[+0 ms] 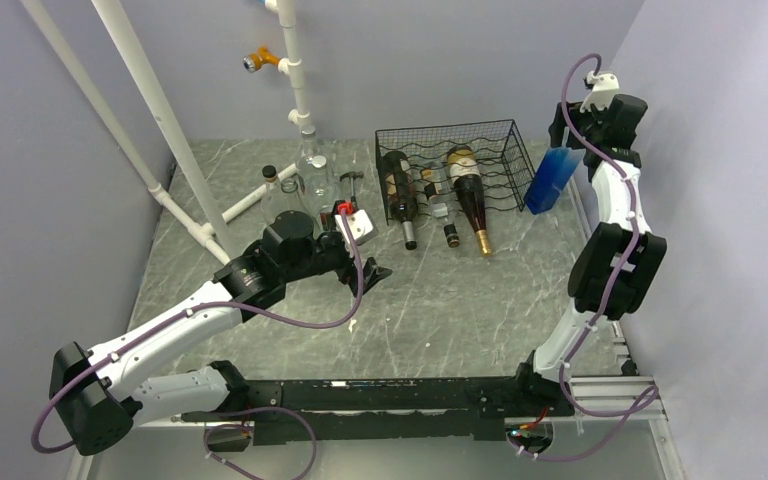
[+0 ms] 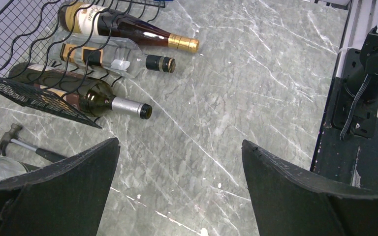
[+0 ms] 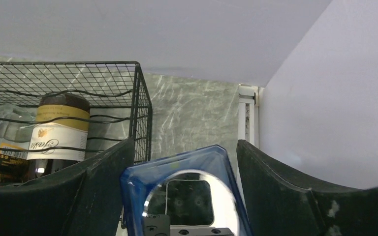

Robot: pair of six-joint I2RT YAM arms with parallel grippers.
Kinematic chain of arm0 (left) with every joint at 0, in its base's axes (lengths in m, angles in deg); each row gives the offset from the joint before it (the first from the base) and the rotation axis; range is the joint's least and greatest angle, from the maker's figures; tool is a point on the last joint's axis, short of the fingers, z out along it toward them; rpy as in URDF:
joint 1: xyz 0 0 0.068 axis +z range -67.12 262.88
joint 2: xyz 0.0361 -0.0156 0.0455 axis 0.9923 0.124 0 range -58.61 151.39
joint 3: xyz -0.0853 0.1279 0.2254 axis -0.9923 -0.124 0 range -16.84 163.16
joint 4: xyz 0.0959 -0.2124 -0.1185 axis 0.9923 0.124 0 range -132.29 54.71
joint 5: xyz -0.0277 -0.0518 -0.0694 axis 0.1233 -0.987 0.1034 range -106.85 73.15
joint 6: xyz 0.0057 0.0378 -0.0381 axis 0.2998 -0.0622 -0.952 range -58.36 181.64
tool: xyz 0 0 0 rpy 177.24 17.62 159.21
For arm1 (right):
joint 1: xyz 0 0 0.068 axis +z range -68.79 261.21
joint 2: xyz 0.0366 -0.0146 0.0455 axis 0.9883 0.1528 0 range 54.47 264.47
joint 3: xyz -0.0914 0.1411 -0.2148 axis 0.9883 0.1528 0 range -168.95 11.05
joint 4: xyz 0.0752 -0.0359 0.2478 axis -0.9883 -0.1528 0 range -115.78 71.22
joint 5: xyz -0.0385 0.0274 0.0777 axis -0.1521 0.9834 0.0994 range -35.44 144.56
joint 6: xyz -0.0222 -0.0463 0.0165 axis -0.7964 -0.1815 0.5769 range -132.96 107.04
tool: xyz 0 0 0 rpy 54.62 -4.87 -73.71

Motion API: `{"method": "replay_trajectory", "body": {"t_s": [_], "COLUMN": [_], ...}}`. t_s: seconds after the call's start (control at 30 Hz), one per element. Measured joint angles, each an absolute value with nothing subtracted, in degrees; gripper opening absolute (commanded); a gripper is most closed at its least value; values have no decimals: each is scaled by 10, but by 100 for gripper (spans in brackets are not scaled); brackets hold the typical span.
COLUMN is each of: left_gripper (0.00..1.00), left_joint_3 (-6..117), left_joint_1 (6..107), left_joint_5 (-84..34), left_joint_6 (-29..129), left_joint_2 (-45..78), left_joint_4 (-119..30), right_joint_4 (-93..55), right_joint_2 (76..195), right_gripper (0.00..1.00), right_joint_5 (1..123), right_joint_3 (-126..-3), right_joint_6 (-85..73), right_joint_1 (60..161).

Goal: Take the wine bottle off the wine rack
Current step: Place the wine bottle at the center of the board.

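Note:
The black wire wine rack stands at the back of the table. Three wine bottles lie in it, necks toward me: a green one with a silver cap, a clear one with a black cap and a dark one with gold foil. They also show in the left wrist view: green, clear, dark. My left gripper is open and empty, over bare table short of the necks. My right gripper is at the rack's right side, opening around a blue square bottle that hangs tilted.
A hammer and clear glass bottles lie left of the rack. White pipes slant across the back left. Walls close in on the left, back and right. The right arm's base stands at the table edge.

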State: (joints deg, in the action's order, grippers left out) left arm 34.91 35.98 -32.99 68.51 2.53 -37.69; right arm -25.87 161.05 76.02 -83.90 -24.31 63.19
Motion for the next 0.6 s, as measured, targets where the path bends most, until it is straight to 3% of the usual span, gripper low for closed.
{"method": "replay_trajectory", "body": {"t_s": [0.6], "left_gripper": [99], "left_joint_3": [349], "left_joint_1": [360], "left_joint_5": [-330], "left_joint_6": [685], "left_joint_2": [24], "left_joint_4": [-377], "right_joint_4": [-268], "right_joint_2": [1546], "right_gripper": [86], "right_joint_5": [780], "right_joint_3": [-841], "right_joint_6": [-228], "right_joint_1": [619]}}
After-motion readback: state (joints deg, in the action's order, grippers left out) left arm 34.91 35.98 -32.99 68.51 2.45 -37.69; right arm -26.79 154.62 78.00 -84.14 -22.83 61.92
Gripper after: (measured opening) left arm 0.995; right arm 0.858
